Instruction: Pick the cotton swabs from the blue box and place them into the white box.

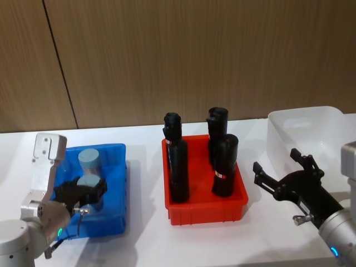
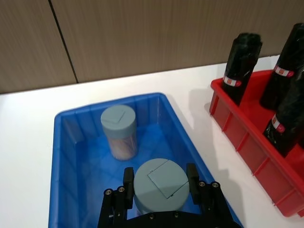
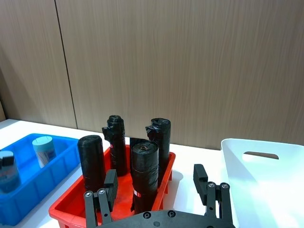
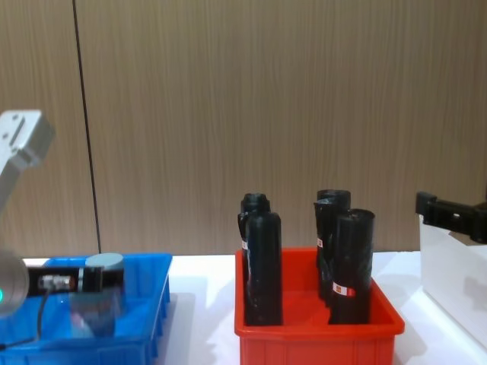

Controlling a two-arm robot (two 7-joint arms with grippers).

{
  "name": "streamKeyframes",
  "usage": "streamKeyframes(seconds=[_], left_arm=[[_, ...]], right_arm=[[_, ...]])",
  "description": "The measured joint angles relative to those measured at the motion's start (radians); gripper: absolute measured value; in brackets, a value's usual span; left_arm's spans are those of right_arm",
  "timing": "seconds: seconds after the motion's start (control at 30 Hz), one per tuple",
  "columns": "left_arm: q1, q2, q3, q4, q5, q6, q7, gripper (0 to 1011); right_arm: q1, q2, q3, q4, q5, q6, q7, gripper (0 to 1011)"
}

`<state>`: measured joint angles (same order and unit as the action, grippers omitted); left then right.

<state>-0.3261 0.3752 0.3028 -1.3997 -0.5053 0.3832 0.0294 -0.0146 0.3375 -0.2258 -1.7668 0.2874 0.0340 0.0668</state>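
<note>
Left gripper [image 2: 160, 179] is down inside the blue box [image 1: 115, 153], fingers clamped on either side of the near cotton swab jar [image 1: 89, 182]. The far cotton swab jar [image 2: 118, 128] stands upright just behind it, towards the back wall. Right gripper [image 1: 275, 161] hangs over the table between the red bin [image 1: 206, 216] of black rolls [image 1: 178, 161] and the white box [image 1: 334, 114], fingers spread wide, holding nothing.

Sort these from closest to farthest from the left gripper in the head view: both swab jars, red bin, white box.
1. Front swab jar: in the left gripper.
2. Back swab jar: just behind, same blue box.
3. Red bin: middle.
4. White box: far right.
</note>
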Motion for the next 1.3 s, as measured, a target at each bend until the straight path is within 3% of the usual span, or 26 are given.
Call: streamKeyframes(seconds=[0.43,0.63,1.03,1.3], left_arm=[[-0.013,0.010,-0.003,-0.104,0.061,-0.025,-0.075,670],[-0.039,0.004,-0.003,-0.134,0.068,-0.026,-0.151,670],[-0.099,-0.024,0.006,-0.134,0.064,-0.024,-0.296,670],[-0.167,-0.063,0.022,-0.100,0.056,0.012,-0.409,670]], right_arm=[[0.000,0.000,0.000,0.000,0.000,0.000,0.000,1002],[0.000,0.000,0.000,0.000,0.000,0.000,0.000,1002],[0.000,0.000,0.000,0.000,0.000,0.000,0.000,1002],[0.000,0.000,0.000,0.000,0.000,0.000,0.000,1002]])
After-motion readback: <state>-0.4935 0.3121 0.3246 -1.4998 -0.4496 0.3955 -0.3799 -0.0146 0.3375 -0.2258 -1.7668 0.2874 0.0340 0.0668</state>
